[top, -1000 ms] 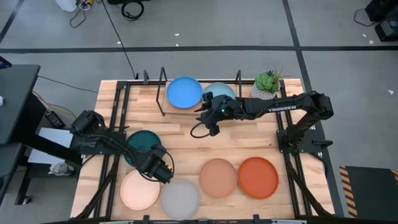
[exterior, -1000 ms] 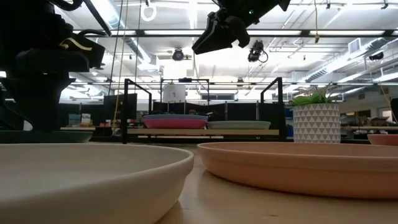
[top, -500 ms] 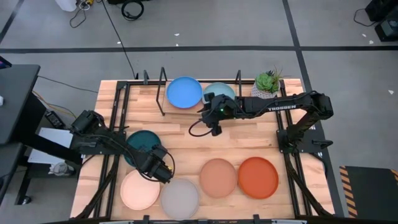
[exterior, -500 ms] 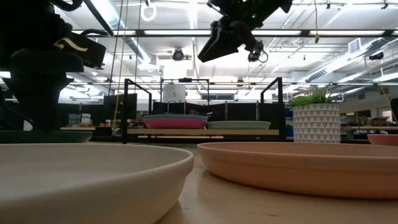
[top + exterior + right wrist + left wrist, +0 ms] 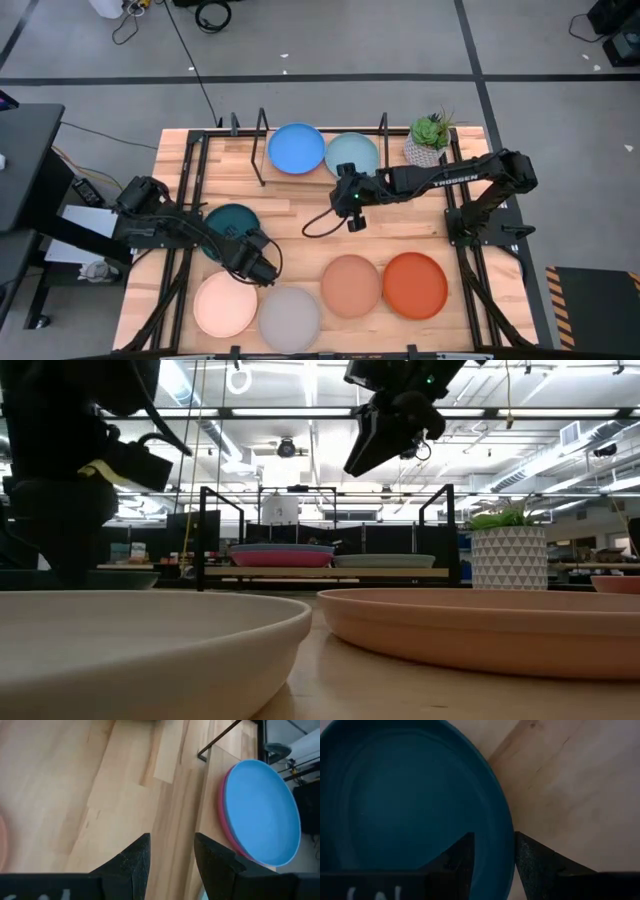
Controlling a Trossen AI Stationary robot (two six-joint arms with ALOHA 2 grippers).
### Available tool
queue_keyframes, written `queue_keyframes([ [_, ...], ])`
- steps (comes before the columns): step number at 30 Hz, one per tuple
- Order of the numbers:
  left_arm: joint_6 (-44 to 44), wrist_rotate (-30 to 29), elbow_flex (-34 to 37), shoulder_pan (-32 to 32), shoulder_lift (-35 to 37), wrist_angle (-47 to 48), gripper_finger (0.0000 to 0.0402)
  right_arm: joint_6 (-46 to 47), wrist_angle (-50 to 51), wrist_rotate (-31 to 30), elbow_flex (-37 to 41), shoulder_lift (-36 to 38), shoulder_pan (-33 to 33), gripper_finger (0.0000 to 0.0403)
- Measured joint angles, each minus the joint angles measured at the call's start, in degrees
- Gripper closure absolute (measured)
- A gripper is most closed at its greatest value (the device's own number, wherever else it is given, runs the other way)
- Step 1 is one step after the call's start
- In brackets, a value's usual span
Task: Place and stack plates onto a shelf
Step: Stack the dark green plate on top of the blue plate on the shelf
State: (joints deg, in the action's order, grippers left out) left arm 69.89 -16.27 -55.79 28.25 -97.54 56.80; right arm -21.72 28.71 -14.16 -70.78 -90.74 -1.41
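The dark teal plate point(image 5: 228, 224) lies flat on the table at the left. My left gripper point(image 5: 257, 264) is open at the plate's near right rim point(image 5: 506, 835); in the left wrist view point(image 5: 494, 836) one finger stands over the inside and one outside. The shelf point(image 5: 262, 135) at the far edge holds the blue plate point(image 5: 296, 148) on the magenta plate point(image 5: 226, 822), with the light blue plate point(image 5: 352, 155) beside them. My right gripper point(image 5: 351, 203) is open and empty, high above the table point(image 5: 378, 445) just in front of the shelf.
The cream point(image 5: 224, 305), grey point(image 5: 289, 319), peach point(image 5: 350, 285) and orange-red point(image 5: 415, 285) plates lie in a row along the near edge. A potted plant point(image 5: 430, 135) stands to the right of the shelf. Bare wood lies between the shelf and this row.
My right gripper has drawn back from the shelf's front toward the table's near edge and a little to the right, turning as it went, empty. My left gripper has shifted a little toward the dark teal plate's rim.
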Motion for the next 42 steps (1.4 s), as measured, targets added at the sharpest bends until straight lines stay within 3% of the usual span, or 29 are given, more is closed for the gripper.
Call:
queue_keyframes([
  [6,-5.55,1.54,-0.02,-1.93,0.00,0.04,0.0285,4.39,2.41,-3.19,0.00,0.00,-3.79,0.0245],
  [14,-10.61,3.88,-0.02,-2.45,0.00,0.06,0.0386,11.37,7.06,-9.51,0.00,0.00,-8.69,0.0245],
  [22,-20.60,5.00,-2.03,-1.88,0.69,0.23,0.0386,21.15,12.80,-13.29,0.00,0.00,-12.40,0.0245],
  [31,-42.75,4.33,-15.16,-3.40,0.96,-0.81,0.0386,30.38,16.64,-13.48,0.00,0.00,-16.17,0.0245],
  [38,-57.50,-6.24,-20.91,-7.80,0.96,-0.90,0.0386,35.68,16.10,-17.28,1.40,0.04,-20.97,0.0245],
  [42,-67.98,-8.70,-21.38,-12.77,0.96,-1.14,0.0386,39.69,15.95,-19.70,3.28,0.04,-22.99,0.0245],
])
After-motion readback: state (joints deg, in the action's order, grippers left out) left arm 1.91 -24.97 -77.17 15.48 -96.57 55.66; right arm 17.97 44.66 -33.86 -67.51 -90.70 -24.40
